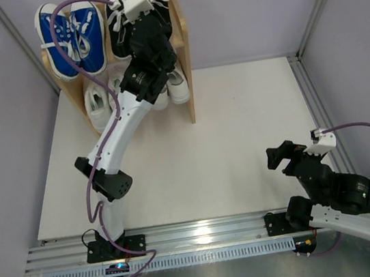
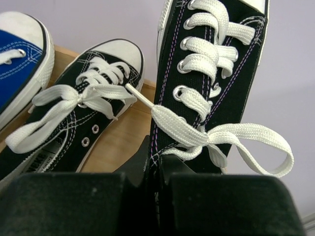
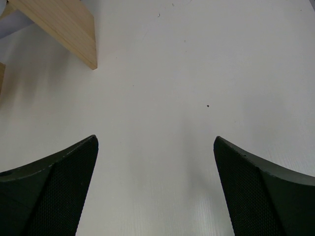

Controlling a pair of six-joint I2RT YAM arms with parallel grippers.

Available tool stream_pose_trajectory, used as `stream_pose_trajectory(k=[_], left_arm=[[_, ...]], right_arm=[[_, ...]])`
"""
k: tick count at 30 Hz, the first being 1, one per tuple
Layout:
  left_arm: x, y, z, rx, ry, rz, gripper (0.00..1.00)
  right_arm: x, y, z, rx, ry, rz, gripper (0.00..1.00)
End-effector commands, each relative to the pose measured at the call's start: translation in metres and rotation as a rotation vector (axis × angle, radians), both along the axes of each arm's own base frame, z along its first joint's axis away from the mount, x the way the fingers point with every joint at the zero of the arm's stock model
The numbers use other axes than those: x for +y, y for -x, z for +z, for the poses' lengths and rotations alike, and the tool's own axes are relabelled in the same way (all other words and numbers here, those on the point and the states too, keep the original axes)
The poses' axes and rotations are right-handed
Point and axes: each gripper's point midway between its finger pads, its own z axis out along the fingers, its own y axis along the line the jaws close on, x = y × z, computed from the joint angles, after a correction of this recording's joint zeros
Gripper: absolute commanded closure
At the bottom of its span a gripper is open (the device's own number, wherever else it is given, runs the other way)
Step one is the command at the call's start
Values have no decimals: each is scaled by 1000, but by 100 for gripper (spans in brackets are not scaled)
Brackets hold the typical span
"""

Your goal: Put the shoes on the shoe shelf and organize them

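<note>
The wooden shoe shelf (image 1: 185, 63) stands at the back left. Two blue sneakers (image 1: 71, 37) lie on the left of its top tier. White sneakers (image 1: 97, 102) sit on the lower tier, partly hidden by my left arm. My left gripper (image 1: 148, 26) is over the right end of the top tier. In the left wrist view it (image 2: 157, 164) is shut on the side wall of a black sneaker (image 2: 211, 73), whose toe points at the back wall. The other black sneaker (image 2: 83, 128) lies on the top board beside it. My right gripper (image 1: 280, 156) is open and empty.
The white table (image 1: 226, 139) stretches in front of the shelf. A blue sneaker's toe (image 2: 19, 59) shows at the left of the left wrist view. The shelf's side panel (image 3: 64, 24) shows at the top left of the right wrist view. Metal frame rails (image 1: 315, 106) border the table's right side.
</note>
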Motion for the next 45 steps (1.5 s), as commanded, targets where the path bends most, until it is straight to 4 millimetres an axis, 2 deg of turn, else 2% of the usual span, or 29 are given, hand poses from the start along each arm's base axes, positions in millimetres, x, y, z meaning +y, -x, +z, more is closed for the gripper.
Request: stream_pose_trajectory(k=[1,7,12,17,21,40,41,42,43,44,45], left_arm=[[3,8,32,-116,209,-38,100],[-7,3,23,-95,229,-75,100],[-3,6,19,-69,220,-71,100],[9,24,43,-108,249,-96,100],[13,29,47,-102,224,-92,100],[5,22,16,-5,156,-97,100],[3,20,14,-3,154,-97,99],[3,20,17,-13,159,-100,93],[2,20,17,-15,158,-101,81],[2,20,19,-22,160,-102,75],[3,20,22,-34,166,-102,63]], right_arm=[[2,-2,5,-25,-12,9,0],[1,-2,6,-37,-15,12,0],[2,-2,6,-37,-14,13,0],[3,-3,6,-43,-8,17,0],[4,-5,4,-42,3,18,0],[5,-5,1,-37,2,12,0],[5,-5,0,-37,0,12,0],[5,-5,1,-37,0,12,0],[5,-5,1,-37,0,12,0],[5,-5,1,-37,2,12,0],[5,-5,1,-37,2,11,0]])
